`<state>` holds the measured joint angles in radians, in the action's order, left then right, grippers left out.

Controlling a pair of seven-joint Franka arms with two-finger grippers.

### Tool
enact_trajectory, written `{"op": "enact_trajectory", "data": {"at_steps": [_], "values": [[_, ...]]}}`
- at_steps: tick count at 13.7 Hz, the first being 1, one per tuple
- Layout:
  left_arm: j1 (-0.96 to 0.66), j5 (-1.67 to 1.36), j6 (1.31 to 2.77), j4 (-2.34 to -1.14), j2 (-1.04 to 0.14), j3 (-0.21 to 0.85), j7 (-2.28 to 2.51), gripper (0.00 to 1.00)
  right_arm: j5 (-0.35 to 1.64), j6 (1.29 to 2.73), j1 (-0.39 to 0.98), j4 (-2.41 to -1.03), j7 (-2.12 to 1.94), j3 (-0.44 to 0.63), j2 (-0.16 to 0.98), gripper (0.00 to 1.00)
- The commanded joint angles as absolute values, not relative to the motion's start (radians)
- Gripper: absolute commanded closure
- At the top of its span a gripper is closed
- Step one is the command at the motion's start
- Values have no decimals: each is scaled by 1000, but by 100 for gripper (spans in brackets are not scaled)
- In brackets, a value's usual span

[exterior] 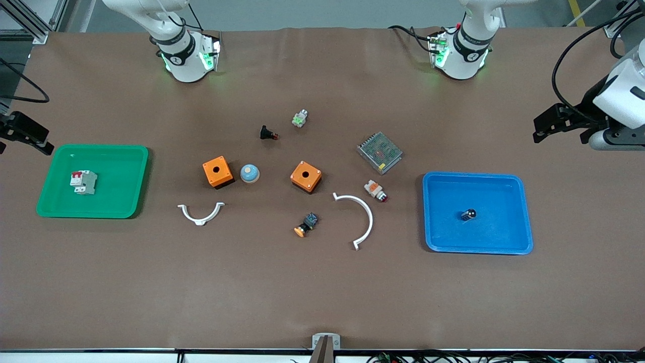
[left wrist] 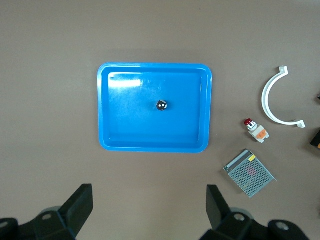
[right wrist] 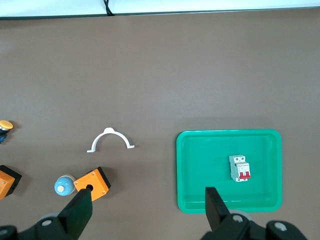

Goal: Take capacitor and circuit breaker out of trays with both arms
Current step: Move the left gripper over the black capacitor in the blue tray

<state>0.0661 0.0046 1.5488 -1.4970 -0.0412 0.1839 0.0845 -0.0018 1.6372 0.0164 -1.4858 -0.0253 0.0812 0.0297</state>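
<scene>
Inside blue tray (exterior: pixel 524 212), capacitor (exterior: pixel 467 215); breaker (exterior: pixel 83 182) in green tray (exterior: pixel 138 186).

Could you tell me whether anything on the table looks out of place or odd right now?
Nothing stands out. The breaker lies in the green tray, the capacitor in the blue tray. Both the left gripper and right gripper are open and empty.

Brown table (exterior: pixel 322 292) carrying green tray (exterior: pixel 50 206), blue tray (exterior: pixel 524 212), two orange boxes (exterior: pixel 217 171), white curved clips (exterior: pixel 360 217), probably push buttons (exterior: pixel 306 225) lying between.
</scene>
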Motion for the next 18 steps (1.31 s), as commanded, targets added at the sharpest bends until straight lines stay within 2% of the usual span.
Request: {"op": "enact_trajectory", "data": {"at_steps": [1,4,8,10,13,18], "values": [[74,11,1523,-1485,-35,189,69,0,-9,1625,0,-1463,-12,67,40,0],[75,23,1525,-1483,-46,189,72,0,-8,1623,3,-1463,-12,67,40,0],[90,21,1564,-1528,-155,187,67,0,-20,1617,0,-1470,-18,67,40,0],[91,21,1703,-1638,-169,187,69,0,-20,1612,-32,-1479,-25,72,51,0],[97,37,1924,-1793,-185,187,77,0,-21,1615,-138,-1477,-101,72,129,0],[97,38,2172,-1881,-317,187,83,1,-26,1676,-319,-1486,-389,71,336,0]]}}
